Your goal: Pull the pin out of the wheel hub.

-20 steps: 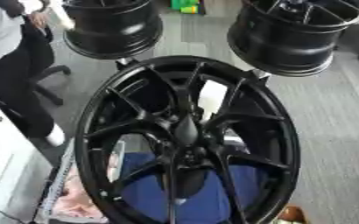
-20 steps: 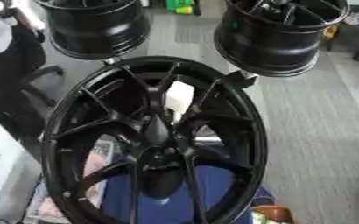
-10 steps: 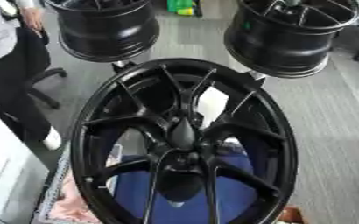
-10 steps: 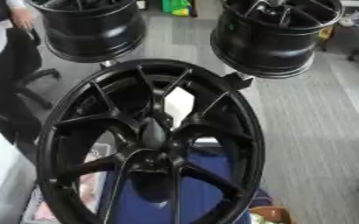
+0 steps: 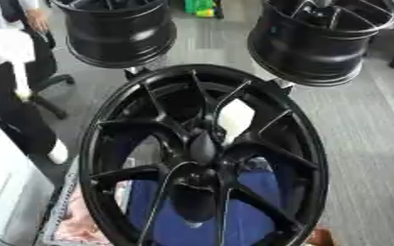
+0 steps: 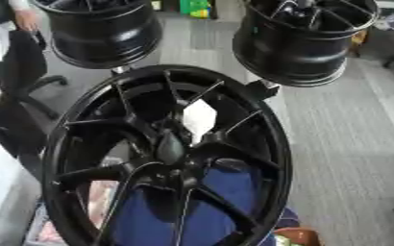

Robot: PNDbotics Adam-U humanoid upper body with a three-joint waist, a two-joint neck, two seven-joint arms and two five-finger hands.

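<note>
A large black wheel hub (image 5: 192,70) stands tilted and fills the middle of both views, its spokes running in to the centre. At the centre a dark oval piece (image 5: 203,147) stands out from the spokes; I cannot tell whether it is the pin. Below it lies a darker round hollow (image 5: 192,202). Neither of my hands shows in either view.
Two more black wheels hang behind, one at top left (image 5: 120,31) and one at top right (image 5: 322,41). Blue cloth (image 5: 251,221) and something white (image 5: 234,115) show through the spokes. A person (image 5: 7,96) stands at the left by a chair (image 5: 45,72). Grey floor lies to the right.
The whole picture has shifted a little, so the camera has moved. The wheel hub has turned, but its centre piece looks the same as before. No hand has come into view.
</note>
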